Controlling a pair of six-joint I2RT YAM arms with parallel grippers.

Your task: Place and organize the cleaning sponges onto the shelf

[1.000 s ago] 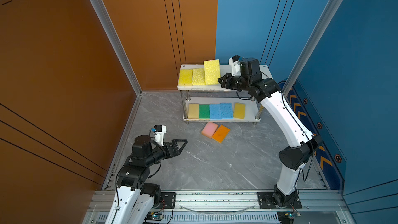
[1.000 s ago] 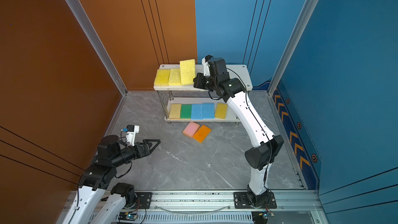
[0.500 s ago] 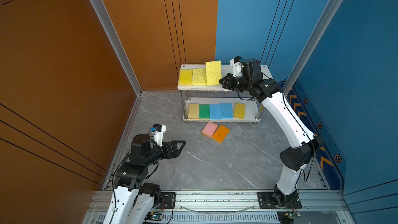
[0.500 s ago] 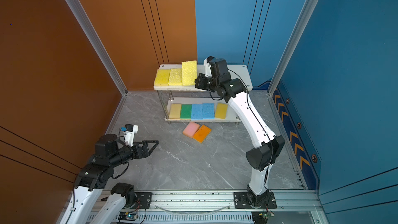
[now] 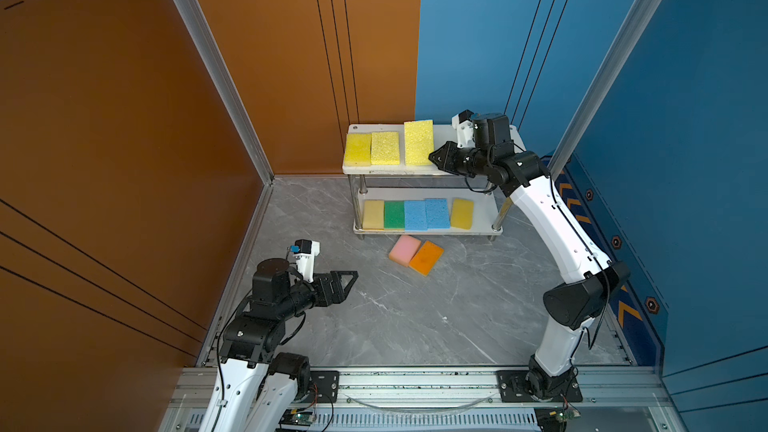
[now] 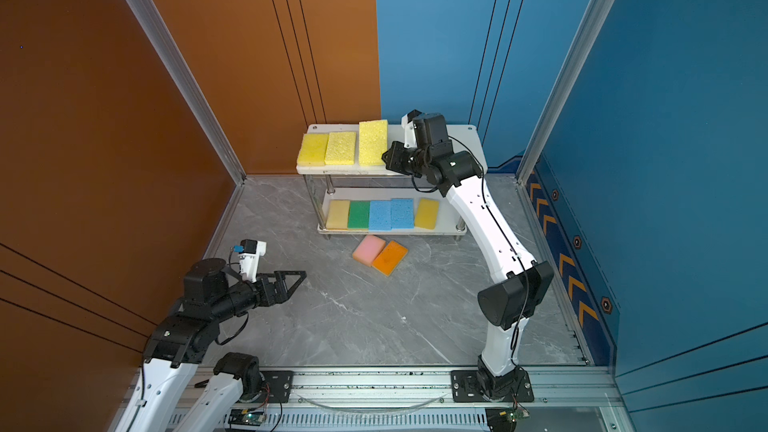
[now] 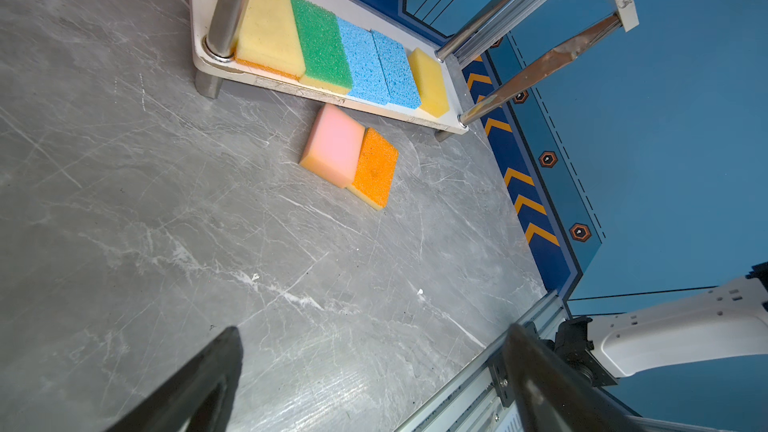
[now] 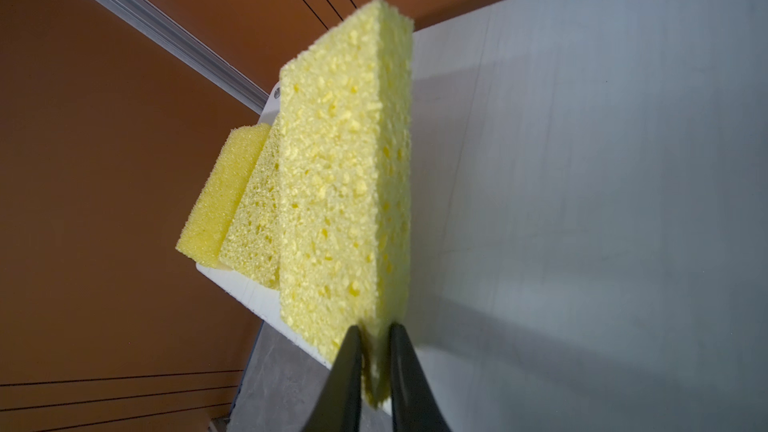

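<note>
Over the shelf (image 5: 374,169) top board, the right gripper (image 5: 434,156) has lowered and squared the coarse yellow sponge (image 5: 418,142) beside two yellow sponges (image 5: 385,148). Its jaws, barely loosening, still pinch the near corner. The left gripper (image 5: 349,280), jaws wide apart, hovers empty above the table (image 5: 415,317), where the pink sponge (image 5: 404,248) and orange sponge (image 5: 426,257) wait.

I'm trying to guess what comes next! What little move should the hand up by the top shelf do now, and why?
Probably open the right hand and let go. Its fingers pinch the end of the bumpy yellow sponge, which sits over the top board, beside another yellow sponge. Whether it fully rests there is hard to tell.
</note>
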